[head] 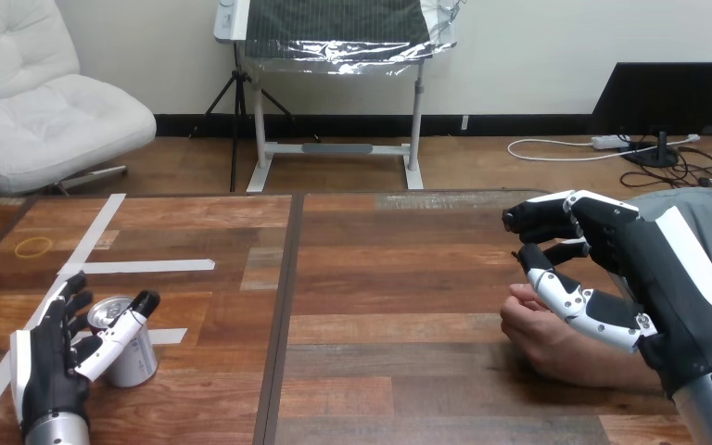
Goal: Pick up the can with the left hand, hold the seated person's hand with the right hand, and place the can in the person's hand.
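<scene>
Can (137, 360) stands upright at the near left of the table (408, 278), sitting between my left hand's (48, 371) thumb and straightish fingers, not clamped yet. Right hand (649, 269) is way across, over the person's hand (540, 329). It's not gripping.

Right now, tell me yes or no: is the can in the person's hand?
No, the can stands on the table by the left hand, well apart from the person's hand at the right.
</scene>
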Motion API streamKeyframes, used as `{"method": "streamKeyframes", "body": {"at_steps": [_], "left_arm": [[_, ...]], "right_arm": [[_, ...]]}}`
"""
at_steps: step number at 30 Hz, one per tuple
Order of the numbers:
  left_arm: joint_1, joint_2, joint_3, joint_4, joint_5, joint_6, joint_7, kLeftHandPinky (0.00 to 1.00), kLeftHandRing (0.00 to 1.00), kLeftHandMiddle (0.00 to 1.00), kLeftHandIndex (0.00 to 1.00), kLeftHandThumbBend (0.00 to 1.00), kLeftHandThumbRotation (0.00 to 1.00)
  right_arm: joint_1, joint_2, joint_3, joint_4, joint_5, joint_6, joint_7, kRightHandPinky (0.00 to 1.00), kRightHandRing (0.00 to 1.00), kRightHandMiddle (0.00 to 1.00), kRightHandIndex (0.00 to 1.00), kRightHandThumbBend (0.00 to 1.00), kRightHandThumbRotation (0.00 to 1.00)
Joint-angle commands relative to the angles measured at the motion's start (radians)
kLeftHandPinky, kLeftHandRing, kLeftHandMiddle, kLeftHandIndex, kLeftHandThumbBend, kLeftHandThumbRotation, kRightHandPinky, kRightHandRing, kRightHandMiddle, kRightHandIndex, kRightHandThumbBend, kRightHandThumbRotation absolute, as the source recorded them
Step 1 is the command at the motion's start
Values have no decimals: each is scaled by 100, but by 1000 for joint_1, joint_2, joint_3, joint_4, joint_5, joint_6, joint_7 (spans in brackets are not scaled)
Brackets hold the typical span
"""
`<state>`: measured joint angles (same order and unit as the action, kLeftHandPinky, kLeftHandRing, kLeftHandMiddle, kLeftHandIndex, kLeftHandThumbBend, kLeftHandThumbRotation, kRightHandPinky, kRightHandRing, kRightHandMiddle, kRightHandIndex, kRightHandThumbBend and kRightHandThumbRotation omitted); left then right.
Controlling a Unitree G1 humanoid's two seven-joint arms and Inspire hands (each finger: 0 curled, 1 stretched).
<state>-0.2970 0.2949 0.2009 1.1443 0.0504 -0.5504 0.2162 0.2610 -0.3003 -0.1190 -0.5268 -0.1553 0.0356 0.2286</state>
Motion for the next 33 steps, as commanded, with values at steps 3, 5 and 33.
{"method": "streamKeyframes", "body": {"at_steps": [3, 5, 33], "left_arm": [[-29, -39, -46, 33, 25, 41, -37, 71, 81, 84, 85, 95, 43], [-28, -37, -52, 28, 31, 47, -39, 71, 80, 84, 85, 96, 42], [-19, -85, -63, -51, -1, 58, -79, 79, 84, 86, 87, 83, 28]], "right_arm": [[-66, -16, -9, -57, 8, 9, 0, 62, 69, 69, 63, 32, 0], [-67, -17, -7, -59, 7, 13, 1, 62, 69, 69, 63, 32, 0], [-67, -30, -3, -67, -5, 30, 5, 63, 71, 70, 63, 33, 0]]}}
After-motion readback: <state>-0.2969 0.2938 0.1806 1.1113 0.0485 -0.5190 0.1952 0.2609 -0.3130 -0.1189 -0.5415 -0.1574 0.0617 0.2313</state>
